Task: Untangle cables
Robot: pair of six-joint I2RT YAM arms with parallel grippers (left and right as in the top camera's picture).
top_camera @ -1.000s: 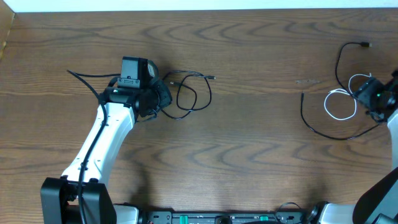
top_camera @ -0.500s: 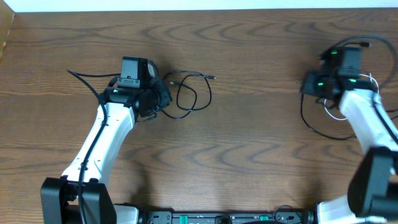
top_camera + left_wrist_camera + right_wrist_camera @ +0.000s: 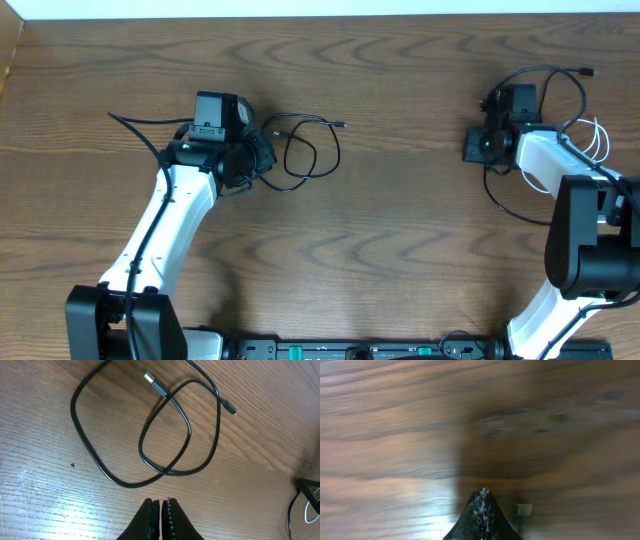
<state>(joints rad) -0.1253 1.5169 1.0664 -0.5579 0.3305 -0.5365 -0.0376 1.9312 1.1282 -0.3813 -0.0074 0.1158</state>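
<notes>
Near the left hand (image 3: 161, 514), whose fingers press together on nothing, a black cable (image 3: 141, 447) lies in loose, crossed loops on the desk (image 3: 400, 250). It looks light, limp and thin, so its stiffer USB plug (image 3: 155, 384) seems the surest hold. Across the desk, the right hand (image 3: 482, 506) is likewise pressed together beside the second black cable (image 3: 489, 190) and the white cable (image 3: 597, 135).

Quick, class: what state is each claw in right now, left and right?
Left claw: closed, holding nothing.
Right claw: closed, nothing seen in it.
</notes>
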